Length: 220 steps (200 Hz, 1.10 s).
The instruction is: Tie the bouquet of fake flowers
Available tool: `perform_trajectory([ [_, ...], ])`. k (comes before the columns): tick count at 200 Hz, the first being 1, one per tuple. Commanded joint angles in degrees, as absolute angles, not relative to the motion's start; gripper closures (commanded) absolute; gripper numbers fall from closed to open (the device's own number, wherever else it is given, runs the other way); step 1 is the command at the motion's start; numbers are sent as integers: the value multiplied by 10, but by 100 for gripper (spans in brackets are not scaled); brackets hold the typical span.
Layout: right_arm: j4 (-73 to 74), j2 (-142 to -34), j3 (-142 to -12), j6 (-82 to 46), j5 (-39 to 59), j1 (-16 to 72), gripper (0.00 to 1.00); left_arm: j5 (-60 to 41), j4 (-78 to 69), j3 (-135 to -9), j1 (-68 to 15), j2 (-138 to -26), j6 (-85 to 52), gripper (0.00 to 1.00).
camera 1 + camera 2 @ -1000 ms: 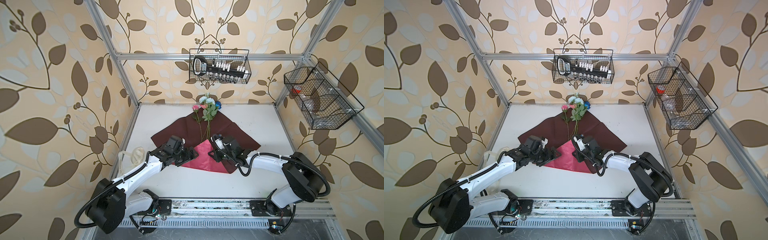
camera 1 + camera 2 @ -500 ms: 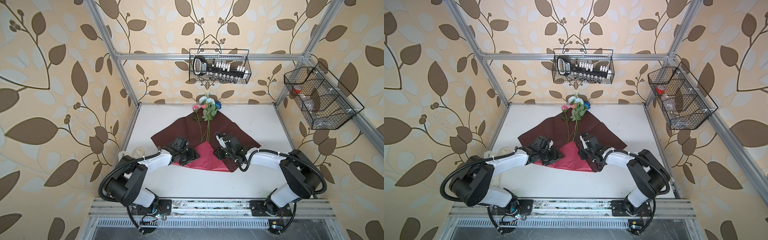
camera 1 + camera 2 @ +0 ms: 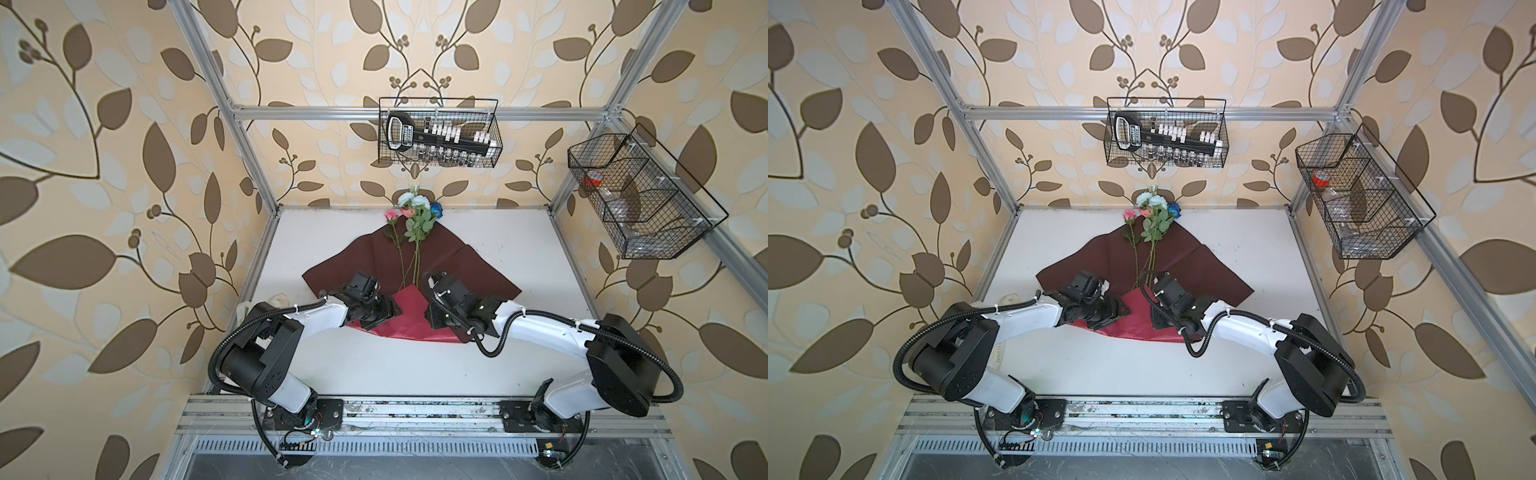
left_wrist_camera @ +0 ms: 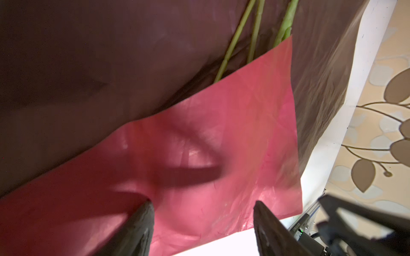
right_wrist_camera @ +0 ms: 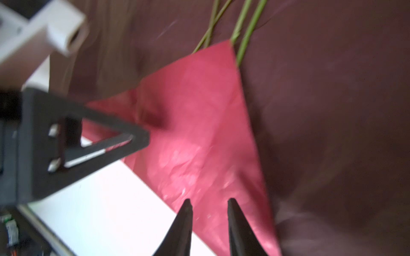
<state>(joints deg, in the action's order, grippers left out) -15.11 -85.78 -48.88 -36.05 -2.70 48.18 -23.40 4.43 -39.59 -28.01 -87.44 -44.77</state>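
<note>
- The bouquet of fake pink, pale-blue and dark-blue flowers with green leaves [image 3: 419, 224] lies flat, blooms toward the back wall, on a dark maroon wrapping sheet [image 3: 357, 262] spread over the white tabletop [image 3: 519, 232].
- Its thin green stems run toward the near side, and their ends slip under a shiny red flap of the sheet [image 3: 405, 316].
- The left gripper [image 4: 203, 205] sits low over that flap with its fingers set wide apart and nothing between them.
- The right gripper [image 5: 209, 200] faces it across the flap; its fingers stand a narrow gap apart, with red sheet and white tabletop showing behind them.
- Its wrist view is blurred, so I cannot tell whether its tips touch the sheet.
</note>
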Motion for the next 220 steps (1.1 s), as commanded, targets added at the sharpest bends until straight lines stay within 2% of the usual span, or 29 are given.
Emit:
perform_trajectory([
  [1,-172,-893,-508,-403,-25,504,77,-236,48,-416,-274,-879,-428,29],
  [34,-177,-941,-519,-405,-22,516,84,-237,48,-415,-274,-882,-428,29],
  [106,-190,-970,-485,-430,-42,507,85,-243,47,-408,-274,-879,-434,29],
  [173,-196,-928,-403,-452,-26,455,87,-270,10,-380,-283,-878,-478,29],
  [220,-196,-888,-365,-454,-14,414,87,-254,-19,-360,-312,-869,-534,27],
])
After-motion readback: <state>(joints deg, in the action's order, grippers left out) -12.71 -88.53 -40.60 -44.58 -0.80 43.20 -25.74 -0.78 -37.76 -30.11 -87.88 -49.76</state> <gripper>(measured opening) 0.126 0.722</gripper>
